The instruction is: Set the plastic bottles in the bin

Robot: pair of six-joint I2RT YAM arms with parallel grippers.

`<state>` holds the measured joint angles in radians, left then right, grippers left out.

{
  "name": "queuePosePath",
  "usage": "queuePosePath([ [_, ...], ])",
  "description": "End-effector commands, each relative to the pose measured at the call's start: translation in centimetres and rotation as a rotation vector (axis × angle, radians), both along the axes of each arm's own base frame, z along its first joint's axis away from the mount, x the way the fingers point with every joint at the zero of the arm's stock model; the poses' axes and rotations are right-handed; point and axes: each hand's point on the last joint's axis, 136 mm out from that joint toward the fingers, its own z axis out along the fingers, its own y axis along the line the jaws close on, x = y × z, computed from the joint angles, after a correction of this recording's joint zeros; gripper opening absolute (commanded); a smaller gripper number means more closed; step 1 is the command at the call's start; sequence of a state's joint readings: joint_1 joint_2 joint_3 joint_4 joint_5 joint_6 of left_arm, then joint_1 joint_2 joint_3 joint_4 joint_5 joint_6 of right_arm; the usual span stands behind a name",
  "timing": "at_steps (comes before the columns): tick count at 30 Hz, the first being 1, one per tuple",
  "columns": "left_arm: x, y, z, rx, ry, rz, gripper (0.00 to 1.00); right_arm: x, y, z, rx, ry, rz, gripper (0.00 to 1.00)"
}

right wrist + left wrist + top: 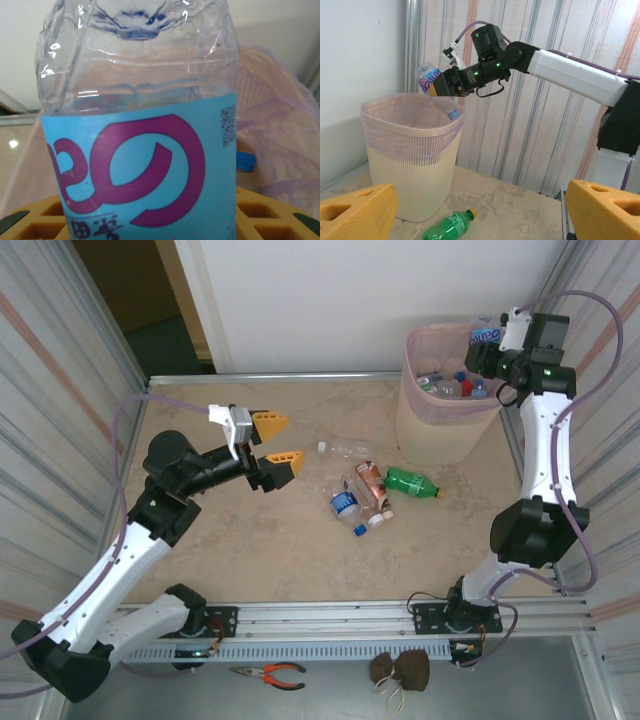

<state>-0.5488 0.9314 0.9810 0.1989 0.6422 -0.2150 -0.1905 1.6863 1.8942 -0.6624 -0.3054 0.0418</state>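
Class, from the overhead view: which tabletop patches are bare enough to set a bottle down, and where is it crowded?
Bare: the near strip between the loose bottles and the front rail; the far-left corner behind the left gripper. Crowded: the centre, from those bottles to the bin.

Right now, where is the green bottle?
In the top external view, the green bottle lies on its side on the table right of centre, just in front of the bin, at the right edge of the loose bottles.
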Motion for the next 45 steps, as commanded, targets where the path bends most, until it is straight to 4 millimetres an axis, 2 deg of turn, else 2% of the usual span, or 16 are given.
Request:
queuePosePath([
  [1,-0.2,0.2,0.5,-0.026,-0.022,-0.004,0.88,0.8,-1.5,-0.6,-0.070,0.020,-0.029,0.48],
  [5,-0.1,0.3,0.3,-0.026,-0.015,-0.001,0.88,1.4,-2.6,-3.6,-0.098,0.112,-0.064,0.48],
  [11,0.0,0.2,0.1,-0.025,-0.011,0.001,0.88,1.3,-3.6,-8.0,-0.118,0.237,-0.102,0.49],
  [15,0.0,0.2,0.0,-0.024,-0.007,0.000,0.88,1.1,-4.1,-9.1,-0.129,0.280,-0.124,0.57],
  [20,0.0,0.3,0.0,-0.028,-0.005,0.004,0.88,0.6,-3.9,-7.5,-0.137,0.253,-0.135,0.69],
  [23,0.1,0.4,0.1,-0.030,-0.007,0.007,0.88,0.2,-3.8,-5.9,-0.151,0.226,-0.141,0.70],
  [35,0.9,0.3,-0.6,-0.013,0.024,0.025,0.88,-1.6,-2.5,-0.9,-0.160,0.115,-0.129,0.67],
  [45,3.2,-0.3,-3.3,0.061,0.143,0.065,0.84,-3.8,-0.8,0.7,-0.122,0.092,-0.095,0.60],
])
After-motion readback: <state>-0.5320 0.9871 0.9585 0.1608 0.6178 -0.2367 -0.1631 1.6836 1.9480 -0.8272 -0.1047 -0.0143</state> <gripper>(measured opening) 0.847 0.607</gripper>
